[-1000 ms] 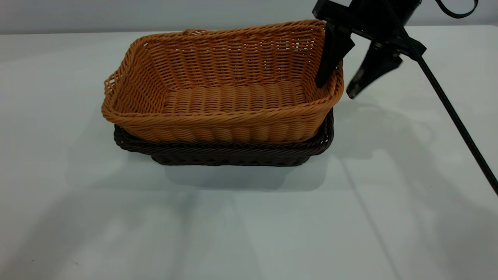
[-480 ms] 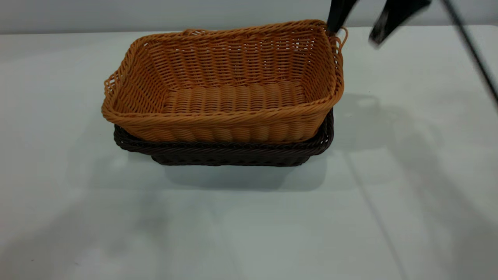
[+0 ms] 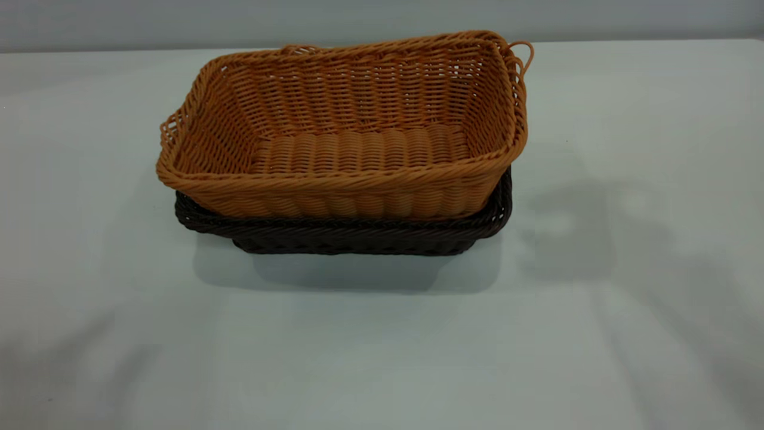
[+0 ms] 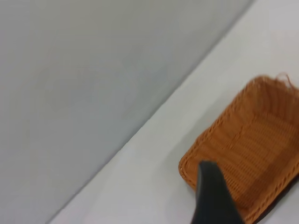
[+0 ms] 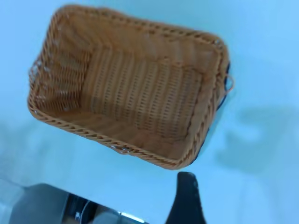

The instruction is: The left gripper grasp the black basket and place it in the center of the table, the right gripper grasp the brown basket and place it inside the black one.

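Observation:
The brown basket (image 3: 358, 149) sits nested inside the black basket (image 3: 358, 237) at the middle of the table (image 3: 597, 334). Only the black one's rim and lower wall show beneath it. Neither gripper is in the exterior view. In the left wrist view one dark finger (image 4: 212, 198) of my left gripper hangs above and apart from the brown basket (image 4: 252, 154), with no second finger beside it. In the right wrist view one finger (image 5: 187, 200) of my right gripper hangs above the table beside the brown basket (image 5: 135, 93), holding nothing. A dark sliver of the black basket's rim (image 5: 227, 83) shows at one end.
A loose strand loop (image 3: 522, 51) sticks up at the brown basket's far right corner. A pale wall (image 3: 382, 18) runs behind the table's far edge. Bare table lies on all sides of the baskets.
My right gripper, open astride the brown basket's right rim a second ago, has lifted up and out of the exterior view. The baskets have not moved.

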Robot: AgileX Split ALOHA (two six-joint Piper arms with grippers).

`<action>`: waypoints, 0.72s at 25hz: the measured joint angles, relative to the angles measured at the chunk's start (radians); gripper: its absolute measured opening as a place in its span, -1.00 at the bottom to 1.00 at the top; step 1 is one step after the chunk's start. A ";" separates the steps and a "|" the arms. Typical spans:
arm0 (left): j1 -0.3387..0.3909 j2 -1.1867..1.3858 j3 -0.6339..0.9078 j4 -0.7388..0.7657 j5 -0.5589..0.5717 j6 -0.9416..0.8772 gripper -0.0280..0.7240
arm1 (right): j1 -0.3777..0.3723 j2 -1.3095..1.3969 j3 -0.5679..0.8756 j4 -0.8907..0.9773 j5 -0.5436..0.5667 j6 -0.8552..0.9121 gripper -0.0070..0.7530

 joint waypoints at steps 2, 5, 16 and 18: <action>0.000 -0.036 0.000 0.034 0.000 -0.068 0.11 | 0.000 -0.096 0.059 -0.009 0.005 0.004 0.34; 0.000 -0.108 0.048 0.072 0.000 -0.136 0.11 | 0.000 -0.247 0.192 -0.015 0.011 0.004 0.30; 0.000 -0.382 0.646 0.081 0.000 -0.254 0.11 | 0.000 -0.709 0.736 -0.112 -0.043 0.045 0.25; 0.000 -0.413 0.755 0.081 0.000 -0.298 0.11 | 0.000 -0.789 0.841 -0.124 -0.061 0.048 0.25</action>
